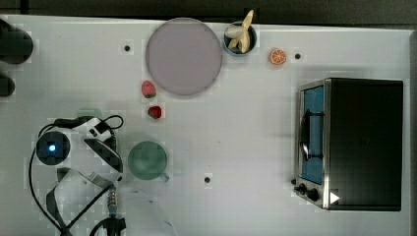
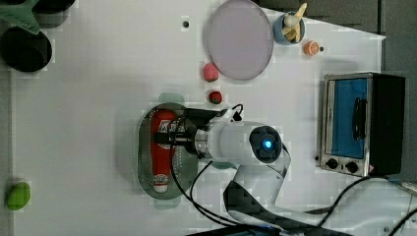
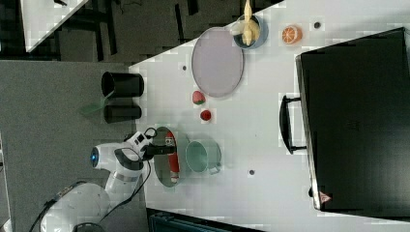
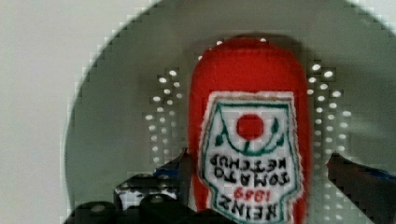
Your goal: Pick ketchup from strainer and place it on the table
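Observation:
The ketchup (image 4: 252,116), a red bottle with a white-and-red label, lies flat in the pale green strainer (image 4: 116,121). My gripper (image 4: 259,161) is open just above it, one finger (image 4: 180,170) on each side of the labelled middle. In the left view the ketchup (image 2: 160,169) runs lengthwise along the strainer (image 2: 144,147), white cap at the lower end, with the gripper (image 2: 169,136) over its upper half. The right view shows the gripper (image 3: 164,150) reaching over the strainer (image 3: 162,179) and ketchup (image 3: 173,166). The white table (image 2: 74,123) lies open beside the strainer.
A teal cup (image 1: 147,160) stands right next to the strainer. Two strawberries (image 1: 148,89) (image 1: 155,112), a grey-lilac plate (image 1: 183,55), a blue cup with a banana (image 1: 240,38) and an orange slice (image 1: 278,56) lie further off. A toaster oven (image 1: 354,142) fills the top view's right.

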